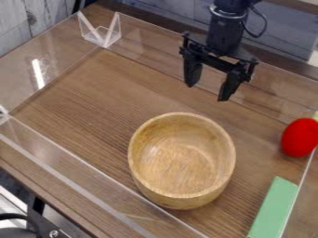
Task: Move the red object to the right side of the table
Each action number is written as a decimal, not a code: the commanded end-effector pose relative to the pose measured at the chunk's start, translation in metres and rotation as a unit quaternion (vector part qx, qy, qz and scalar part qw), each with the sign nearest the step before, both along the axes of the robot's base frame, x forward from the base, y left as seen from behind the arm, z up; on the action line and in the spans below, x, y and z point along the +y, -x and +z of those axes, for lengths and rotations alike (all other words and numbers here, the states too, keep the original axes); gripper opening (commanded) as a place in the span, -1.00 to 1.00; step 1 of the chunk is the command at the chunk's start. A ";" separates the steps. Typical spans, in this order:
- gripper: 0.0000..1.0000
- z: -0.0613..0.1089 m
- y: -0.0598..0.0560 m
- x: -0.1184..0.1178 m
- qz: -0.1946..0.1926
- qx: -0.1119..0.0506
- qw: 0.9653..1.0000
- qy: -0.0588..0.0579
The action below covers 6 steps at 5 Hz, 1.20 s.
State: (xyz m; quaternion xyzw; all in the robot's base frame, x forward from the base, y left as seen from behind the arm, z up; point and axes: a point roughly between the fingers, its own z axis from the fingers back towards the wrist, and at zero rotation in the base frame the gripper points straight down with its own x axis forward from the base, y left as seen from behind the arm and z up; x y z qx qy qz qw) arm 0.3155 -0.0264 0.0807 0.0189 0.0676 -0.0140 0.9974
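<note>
The gripper (211,85) is hanging spread and empty beyond the bowl (183,159); the red object (299,138) is sitting half cut off right of it.

The red object (299,138) is clipped at the right edge; the green block (276,210) runs off the bottom; the arm (229,19) leaves the top.

Red object (299,138): small, rounded, matte, lying on table (93,98) at right edge, untouched, well apart from fingers (191,73), below and right of them. Table: dark wood-grain top, low clear walls, lying beneath fingers.
</note>
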 end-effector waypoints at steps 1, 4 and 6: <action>1.00 0.020 -0.005 0.002 -0.006 -0.040 0.999 -0.001; 1.00 0.028 0.009 0.003 0.035 -0.040 0.999 -0.011; 1.00 0.032 0.005 0.014 0.094 -0.038 0.995 -0.024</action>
